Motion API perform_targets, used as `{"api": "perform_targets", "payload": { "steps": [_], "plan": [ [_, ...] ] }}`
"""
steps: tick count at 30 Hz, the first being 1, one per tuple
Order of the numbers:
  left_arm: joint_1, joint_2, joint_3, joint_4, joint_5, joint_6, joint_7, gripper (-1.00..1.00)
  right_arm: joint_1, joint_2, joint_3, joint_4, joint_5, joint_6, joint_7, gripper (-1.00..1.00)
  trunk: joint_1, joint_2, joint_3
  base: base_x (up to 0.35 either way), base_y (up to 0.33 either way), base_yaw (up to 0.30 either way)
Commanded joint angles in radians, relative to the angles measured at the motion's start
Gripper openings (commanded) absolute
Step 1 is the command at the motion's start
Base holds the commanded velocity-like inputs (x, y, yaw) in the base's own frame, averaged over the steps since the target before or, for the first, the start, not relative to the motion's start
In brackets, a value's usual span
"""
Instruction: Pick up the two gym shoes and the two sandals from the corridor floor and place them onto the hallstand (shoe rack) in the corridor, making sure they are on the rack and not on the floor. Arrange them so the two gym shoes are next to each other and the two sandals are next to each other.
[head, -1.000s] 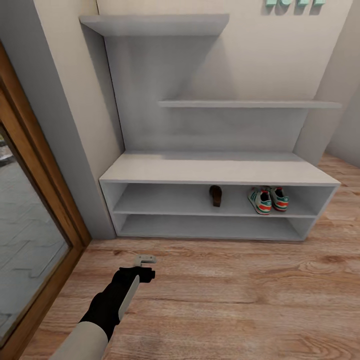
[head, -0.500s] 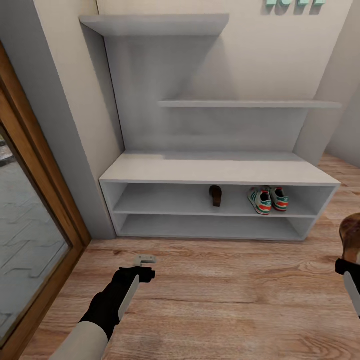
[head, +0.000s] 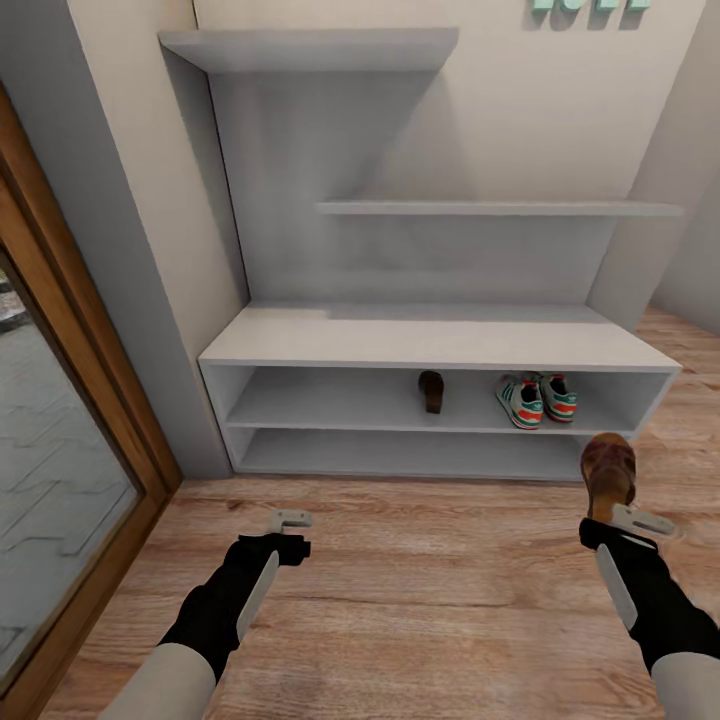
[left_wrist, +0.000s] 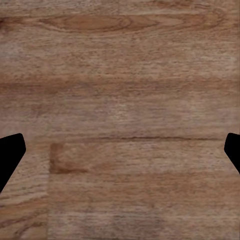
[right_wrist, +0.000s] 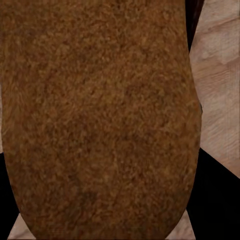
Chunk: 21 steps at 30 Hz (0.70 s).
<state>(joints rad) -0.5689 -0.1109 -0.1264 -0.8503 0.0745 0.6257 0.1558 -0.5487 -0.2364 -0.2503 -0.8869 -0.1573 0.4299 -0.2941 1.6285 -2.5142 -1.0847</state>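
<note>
Ahead of me the rack (head: 440, 345) stands against the wall, on the floor (head: 440, 590). On its upper open shelf, one sandal (head: 431, 390) lies near the middle, and the two gym shoes (head: 537, 398) sit side by side to its right, apart from it. My left gripper (head: 291, 520) hangs over the floor in front of the rack's left part. My right gripper (head: 630, 520) holds the second sandal (head: 608, 475) before the rack's right end.

Wood-framed glass door (head: 60, 470) at left — paving visible through it. Cream wall (head: 590, 110) carries teal lettering (head: 590, 8) — cropped at top edge.
</note>
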Motion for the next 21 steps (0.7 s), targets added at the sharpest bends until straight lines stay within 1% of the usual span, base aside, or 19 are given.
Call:
{"api": "perform_targets", "payload": {
  "steps": [1,2,3,4,6,7,8,10,11,13,14,15,16,17,18,21],
  "plan": [
    [0.000,0.000,-0.002,-0.001,0.009,-0.001,0.007,1.00,0.000,0.004,0.029,-0.002,-0.002,0.005,-0.009,-1.00,0.000,0.000,-0.001,0.000,0.000,0.000],
    [0.000,0.000,-0.002,0.000,0.009,-0.007,0.007,1.00,0.000,0.010,0.049,-0.001,-0.002,0.005,-0.009,-1.00,0.000,0.000,-0.001,0.000,0.000,0.000],
    [0.000,0.000,-0.002,0.001,0.010,-0.019,0.007,1.00,0.000,0.025,0.069,-0.001,-0.001,0.005,-0.009,-1.00,0.000,0.000,-0.001,0.000,0.000,0.000],
    [0.000,0.001,-0.002,0.003,0.011,-0.031,0.007,1.00,0.000,0.048,0.079,-0.002,-0.001,0.005,-0.009,-1.00,0.000,0.000,-0.001,0.000,0.000,0.000],
    [0.000,0.006,-0.002,0.031,0.011,-0.057,0.006,1.00,0.000,0.085,0.087,-0.002,-0.001,0.005,-0.010,-1.00,0.000,0.000,-0.001,0.000,0.000,0.000],
    [0.000,0.010,-0.002,0.049,0.011,-0.074,0.006,1.00,0.000,0.097,0.089,-0.002,0.000,0.005,-0.010,-1.00,0.000,0.000,-0.001,0.000,0.000,0.000],
    [0.000,0.011,-0.002,0.058,0.011,-0.085,0.006,1.00,0.000,0.101,0.090,-0.002,0.000,0.005,-0.010,-1.00,0.000,0.000,-0.001,0.000,0.000,0.000],
    [0.000,0.016,-0.002,0.092,0.013,-0.143,0.005,1.00,0.000,0.118,0.103,-0.002,0.000,0.005,-0.010,-1.00,0.000,0.000,-0.001,0.000,0.000,0.000],
    [0.000,0.017,-0.002,0.100,0.014,-0.160,0.004,1.00,0.000,0.122,0.107,-0.002,0.000,0.005,-0.010,-1.00,0.000,0.000,-0.001,0.000,0.000,0.000],
    [0.000,0.019,-0.002,0.141,0.015,-0.233,0.003,1.00,0.000,0.134,0.127,-0.003,0.000,0.006,-0.010,-1.00,0.000,0.000,-0.001,0.000,0.000,0.000],
    [0.000,0.019,-0.002,0.153,0.015,-0.252,0.003,1.00,0.000,0.136,0.133,-0.003,0.000,0.006,-0.010,-1.00,0.000,0.000,-0.001,0.000,0.000,0.000],
    [0.000,0.020,-0.003,0.180,0.015,-0.292,0.003,1.00,0.000,0.141,0.143,-0.003,0.000,0.006,-0.010,-1.00,0.000,0.000,-0.001,0.000,0.000,0.000],
    [0.000,0.020,-0.003,0.195,0.016,-0.312,0.003,1.00,0.000,0.143,0.147,-0.003,0.000,0.006,-0.010,-1.00,0.000,0.000,-0.001,0.000,0.000,0.000],
    [0.000,0.020,-0.004,0.225,0.015,-0.355,0.003,1.00,0.000,0.146,0.154,-0.003,0.000,0.006,-0.010,-1.00,0.000,0.000,-0.001,0.000,0.000,0.000],
    [0.000,0.020,-0.004,0.241,0.015,-0.378,0.002,1.00,0.000,0.147,0.157,-0.003,-0.001,0.006,-0.010,-1.00,0.000,0.000,-0.001,0.000,0.000,0.000],
    [0.000,0.020,-0.004,0.333,0.015,-0.530,-0.006,1.00,0.000,0.151,0.165,-0.003,-0.001,0.005,-0.008,-1.00,0.000,0.000,-0.001,0.000,0.000,0.000]
  ]
}}
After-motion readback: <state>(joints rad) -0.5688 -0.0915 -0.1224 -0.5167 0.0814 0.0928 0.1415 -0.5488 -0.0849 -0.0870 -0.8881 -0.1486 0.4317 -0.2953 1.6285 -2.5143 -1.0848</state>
